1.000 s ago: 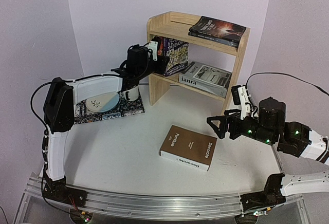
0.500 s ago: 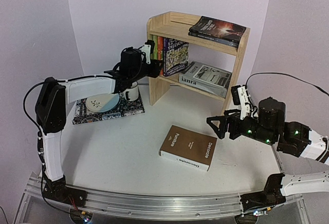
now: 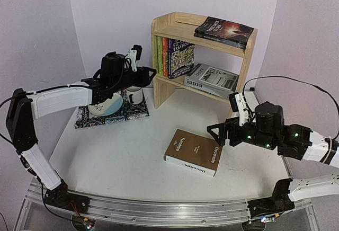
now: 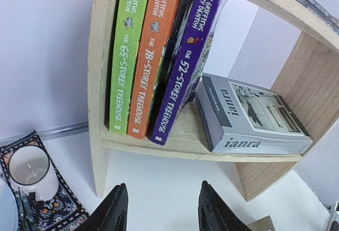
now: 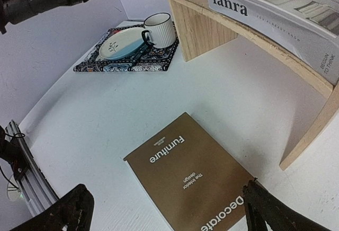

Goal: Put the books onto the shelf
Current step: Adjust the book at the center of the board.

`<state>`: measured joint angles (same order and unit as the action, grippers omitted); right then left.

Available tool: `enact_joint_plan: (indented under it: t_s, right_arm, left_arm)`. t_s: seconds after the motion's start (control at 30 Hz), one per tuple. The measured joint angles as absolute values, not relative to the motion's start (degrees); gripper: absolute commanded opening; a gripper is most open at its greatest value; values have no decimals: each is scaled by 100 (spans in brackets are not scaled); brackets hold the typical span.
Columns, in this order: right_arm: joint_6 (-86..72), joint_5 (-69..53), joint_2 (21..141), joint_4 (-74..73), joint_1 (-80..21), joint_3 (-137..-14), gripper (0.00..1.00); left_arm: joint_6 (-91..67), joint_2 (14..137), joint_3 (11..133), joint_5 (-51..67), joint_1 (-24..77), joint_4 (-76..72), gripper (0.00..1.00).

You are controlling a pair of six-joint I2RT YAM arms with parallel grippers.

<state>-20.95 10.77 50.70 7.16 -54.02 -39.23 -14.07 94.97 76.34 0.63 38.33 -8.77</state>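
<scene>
The pale pine shelf (image 3: 250,56) stands at the back. On its lower board the green (image 4: 127,56), orange (image 4: 153,56) and dark blue (image 4: 188,67) paperbacks stand upright, the blue one leaning right. Beside them a grey book (image 3: 212,80) lies flat. Two dark books (image 3: 222,31) lie stacked on the top board. The brown "Decorate" book (image 3: 194,152) lies flat on the table. My left gripper (image 3: 148,73) hangs open and empty just left of the shelf, in front of the paperbacks. My right gripper (image 5: 167,194) is wide open over the near end of "Decorate", not touching it.
A patterned mat (image 3: 85,120) with a plate (image 3: 106,105) and a white ribbed mug (image 3: 135,96) lies left of the shelf, under my left arm. An aluminium rail (image 3: 159,210) runs along the table's near edge. Purple walls close in behind and on both sides.
My left gripper has let go of the dark blue paperback, opened and drawn back to the left out of the shelf. My right gripper has shifted slightly left toward "Decorate".
</scene>
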Motion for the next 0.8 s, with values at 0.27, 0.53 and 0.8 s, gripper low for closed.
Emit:
enact_joint_plan:
  t_s: [0.27, 0.53, 0.8]
  right_arm:
    - [-3159, 1289, 5348, 718, -5402, -3218, 98]
    - [-4479, 1774, 5529, 416, -5402, -2514, 98]
    - [-5507, 1848, 5522, 447, -5402, -1928, 87]
  left_arm:
    - [-2173, 9213, 6545, 1385, 3833, -661, 61]
    - [-2650, 10047, 6151, 2593, 3949, -530, 65]
    - [-2822, 10602, 6106, 3146, 4189, -482, 64]
